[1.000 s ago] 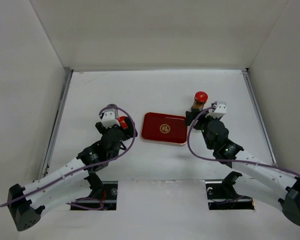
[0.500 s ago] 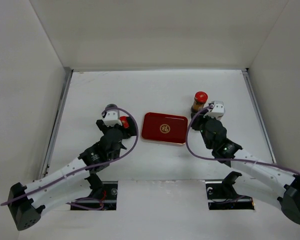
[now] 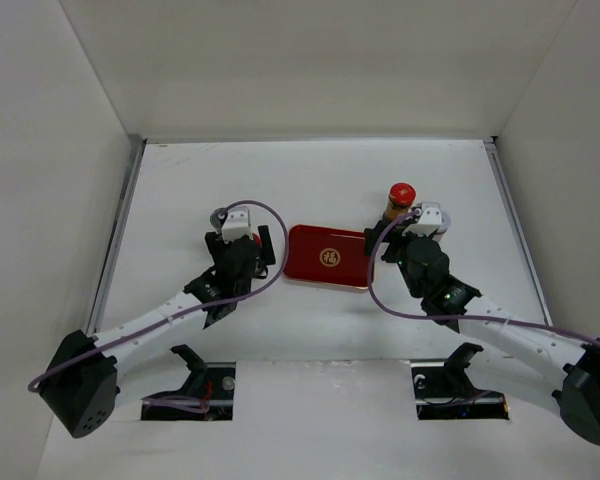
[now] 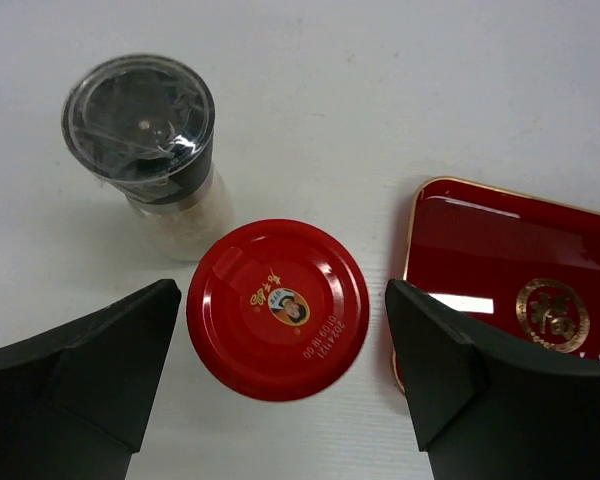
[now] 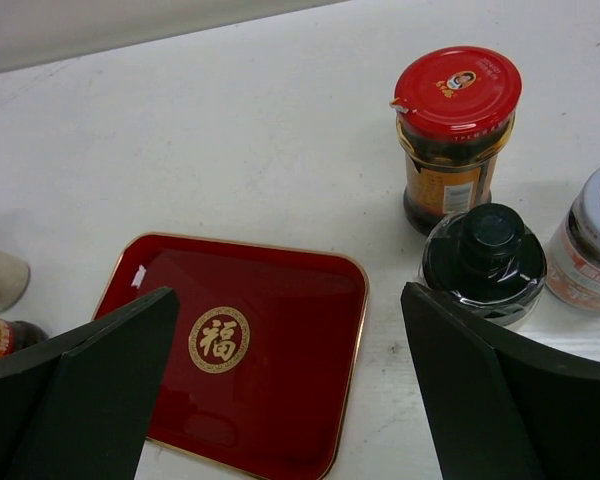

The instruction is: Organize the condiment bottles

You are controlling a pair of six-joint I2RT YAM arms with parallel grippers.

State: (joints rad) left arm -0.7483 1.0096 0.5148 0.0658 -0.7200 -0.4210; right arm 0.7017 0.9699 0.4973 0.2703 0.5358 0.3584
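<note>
Straddling a red-capped jar point(image 4: 277, 308), left jaws spread; right jaws spread by red tray point(image 5: 290, 300)

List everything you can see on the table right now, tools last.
red-capped jars: two, red lids; one between the left tool's fingers, left of the tray; one right of the tray, brown contents
clear-lidded jar: one, dark collar, pale contents; next to the left red-capped jar
black-capped jar: one, clear glass; just in front of the right red-capped jar
silver-capped jar: one; beside the black-capped jar, cut off by the frame edge
tray: one, red with gold rim and emblem; mid-table, nothing on it
table: one, white
left tool: black fingers, open, either side of a red lid
right tool: black fingers, open, above the tray's edge
</note>
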